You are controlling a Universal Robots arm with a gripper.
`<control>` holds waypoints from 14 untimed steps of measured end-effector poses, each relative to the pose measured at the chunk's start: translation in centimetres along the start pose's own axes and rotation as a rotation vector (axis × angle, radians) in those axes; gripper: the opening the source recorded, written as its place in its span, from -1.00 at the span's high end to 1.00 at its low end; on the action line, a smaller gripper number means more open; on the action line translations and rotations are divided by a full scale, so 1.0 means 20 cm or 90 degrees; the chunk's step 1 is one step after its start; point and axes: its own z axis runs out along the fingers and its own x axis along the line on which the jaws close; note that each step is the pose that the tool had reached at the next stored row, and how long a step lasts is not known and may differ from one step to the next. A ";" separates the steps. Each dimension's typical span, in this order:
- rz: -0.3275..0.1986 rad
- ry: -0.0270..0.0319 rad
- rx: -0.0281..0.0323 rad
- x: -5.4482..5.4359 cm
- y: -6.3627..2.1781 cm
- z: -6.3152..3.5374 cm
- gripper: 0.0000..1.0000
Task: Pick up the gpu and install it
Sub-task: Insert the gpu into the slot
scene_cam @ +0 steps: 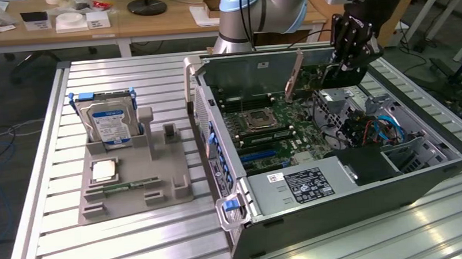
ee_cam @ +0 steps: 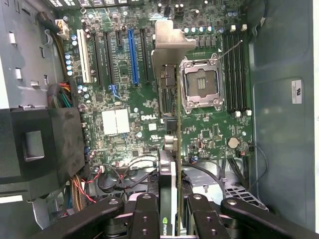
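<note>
Above the motherboard (ee_cam: 119,149) in the open case (scene_cam: 356,188), the gripper (ee_cam: 168,209) clamps the gpu (ee_cam: 168,99) on edge, likely so its connector faces the board. It hangs beside the board's socket (ee_cam: 204,87), apparently unseated.

"DELL" is printed in white on the motherboard (ee_cam: 148,117), just beside the CPU socket (ee_cam: 204,85). An NVIDIA logo is seen on the gpu (ee_cam: 167,191) edge, well apart from the socket. Print on the white sticker (ee_cam: 296,91) is not legible.
</note>
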 end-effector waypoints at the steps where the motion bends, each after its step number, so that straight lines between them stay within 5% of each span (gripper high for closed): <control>1: 0.000 0.0000 0.0000 0.00 0.000 0.000 0.47; 14: 0.000 0.0000 0.0000 0.00 0.003 0.011 0.47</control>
